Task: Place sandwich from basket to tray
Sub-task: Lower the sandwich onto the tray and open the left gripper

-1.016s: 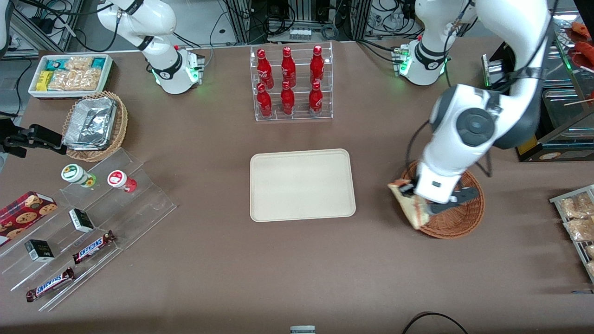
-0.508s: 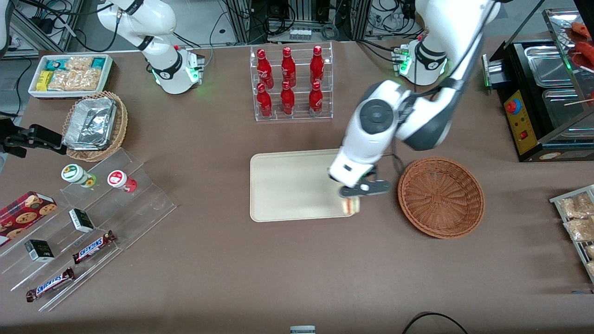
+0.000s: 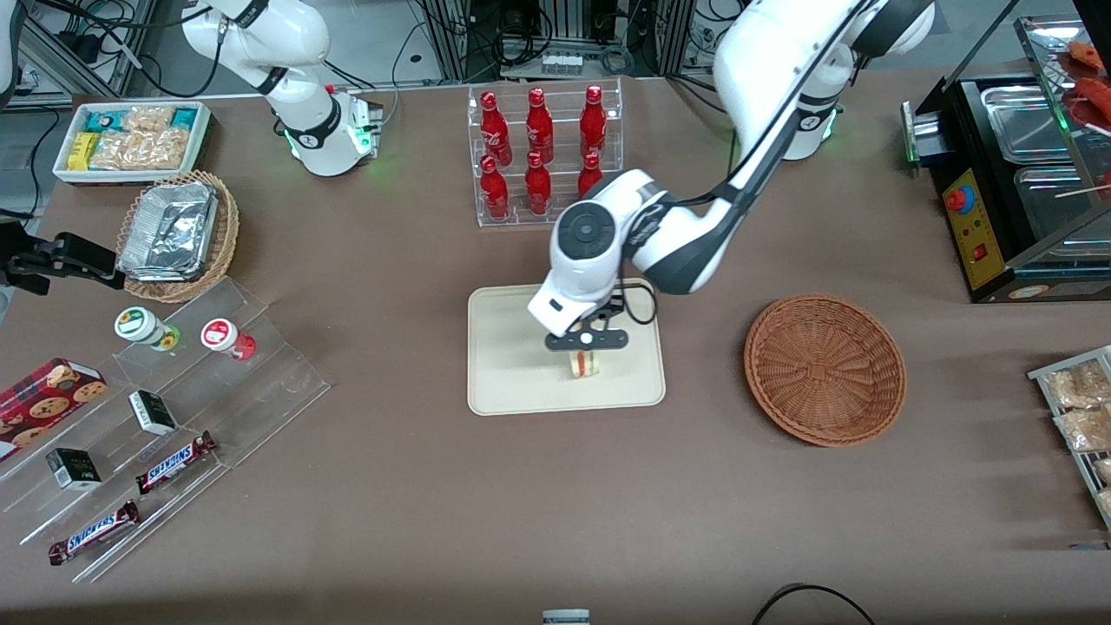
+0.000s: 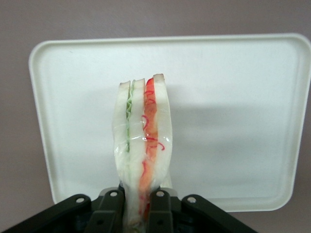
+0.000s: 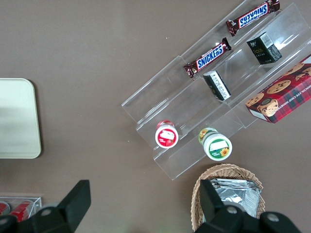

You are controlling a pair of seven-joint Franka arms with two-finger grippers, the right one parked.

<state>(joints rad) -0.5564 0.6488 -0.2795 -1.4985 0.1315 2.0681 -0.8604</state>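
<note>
My left gripper (image 3: 585, 345) hangs over the cream tray (image 3: 512, 382), shut on the sandwich (image 3: 584, 364). In the left wrist view the sandwich (image 4: 143, 141) is a wrapped wedge of pale bread with green and red-orange filling lines, pinched at its narrow end between the two black fingers (image 4: 109, 211) of the gripper (image 4: 135, 213). It points out over the tray (image 4: 233, 121). The round reddish-brown wicker basket (image 3: 825, 369) stands beside the tray toward the working arm's end, with nothing in it.
A clear rack of red bottles (image 3: 542, 156) stands farther from the camera than the tray. Toward the parked arm's end are a tan basket with foil containers (image 3: 178, 234), a white bin of snacks (image 3: 130, 139) and a clear stepped stand with candy bars (image 3: 169, 464).
The left arm carried the sandwich out of the basket, across the table gap, to above the middle of the tray. The basket now holds nothing.
</note>
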